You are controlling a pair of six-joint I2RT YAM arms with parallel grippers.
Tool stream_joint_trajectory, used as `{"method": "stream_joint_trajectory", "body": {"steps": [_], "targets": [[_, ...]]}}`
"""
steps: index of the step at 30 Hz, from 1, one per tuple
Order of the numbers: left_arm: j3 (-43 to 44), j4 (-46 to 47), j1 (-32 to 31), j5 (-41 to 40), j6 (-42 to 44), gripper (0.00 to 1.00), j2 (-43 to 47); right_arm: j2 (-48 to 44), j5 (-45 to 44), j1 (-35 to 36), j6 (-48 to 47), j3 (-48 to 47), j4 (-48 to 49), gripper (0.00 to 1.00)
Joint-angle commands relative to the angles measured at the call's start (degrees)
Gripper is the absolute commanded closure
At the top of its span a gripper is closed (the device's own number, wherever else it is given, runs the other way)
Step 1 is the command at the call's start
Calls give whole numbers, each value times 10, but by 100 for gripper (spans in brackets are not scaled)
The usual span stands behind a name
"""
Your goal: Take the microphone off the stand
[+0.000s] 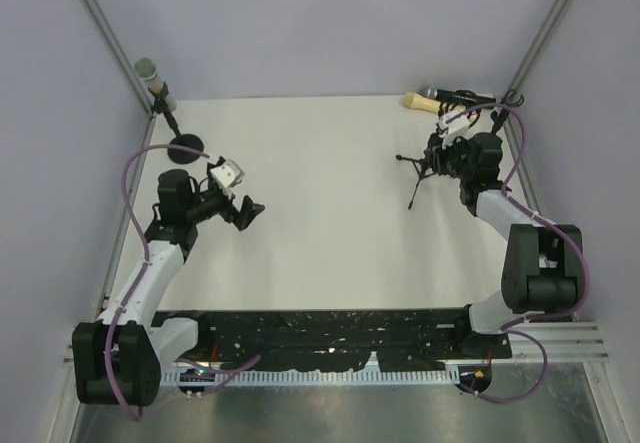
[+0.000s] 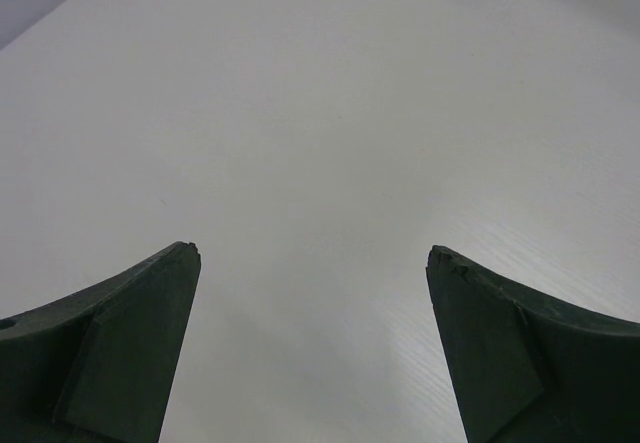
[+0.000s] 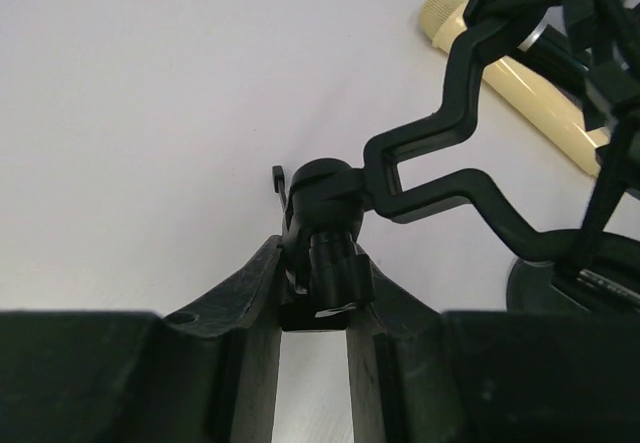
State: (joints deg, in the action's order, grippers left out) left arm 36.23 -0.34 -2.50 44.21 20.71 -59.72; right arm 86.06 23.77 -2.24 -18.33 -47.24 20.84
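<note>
Squeezing the black plastic neck of the small tripod stand [image 3: 330, 188], the right gripper [image 3: 320, 273] is clamped tight. The microphone [image 1: 421, 101], smooth and cream with a matching cream head, lies on the white table [image 1: 320, 193] at the upper right, apart from the stand. The left gripper [image 2: 312, 251] hangs spread wide, holding nothing.

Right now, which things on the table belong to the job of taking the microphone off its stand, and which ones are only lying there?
Part of the job:
- small tripod stand, clamped in the right gripper
- cream-handled microphone, at the back right

Just lying about, as it seems:
- grey-headed microphone on a round-base stand, back left
- left gripper, open and empty
</note>
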Motion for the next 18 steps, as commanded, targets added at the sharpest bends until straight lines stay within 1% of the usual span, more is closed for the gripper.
{"method": "stream_joint_trajectory", "body": {"steps": [1,2,3,6,8,9,10,11,12,13,14,15,16,17,18], "targets": [[19,83,22,-61,-31,0,-13,30,-63,-16,-28,-27,45,92],[19,94,22,-67,-36,0,-18,34,-69,-17,-27,-35,46,93],[18,103,42,-75,-40,0,-22,48,-79,-18,-25,-41,50,93],[14,125,64,-93,-44,0,-30,70,-93,-20,-15,-71,37,93],[11,129,77,-101,-49,0,-30,77,-93,-21,-7,-79,33,87],[10,129,84,-106,-52,0,-27,75,-92,-22,-4,-80,30,75],[9,126,90,-115,-54,0,-23,72,-89,-22,-2,-86,13,60],[8,123,97,-124,-57,0,-20,64,-87,-22,1,-88,0,52],[7,119,105,-132,-58,0,-16,61,-76,-22,3,-96,-25,35],[4,119,110,-143,-60,0,-13,49,-72,-22,4,-100,-42,28],[2,124,116,-153,-62,0,-8,42,-62,-23,9,-106,-71,15],[-4,134,121,-169,-66,0,-7,26,-57,-24,13,-110,-83,11],[-10,152,126,-185,-72,0,-7,10,-45,-25,21,-112,-111,4],[-13,173,130,-204,-80,0,-9,1,-41,-25,26,-115,-124,2],[-18,192,136,-216,-91,0,-17,-18,-31,-26,37,-116,-154,3]]}}
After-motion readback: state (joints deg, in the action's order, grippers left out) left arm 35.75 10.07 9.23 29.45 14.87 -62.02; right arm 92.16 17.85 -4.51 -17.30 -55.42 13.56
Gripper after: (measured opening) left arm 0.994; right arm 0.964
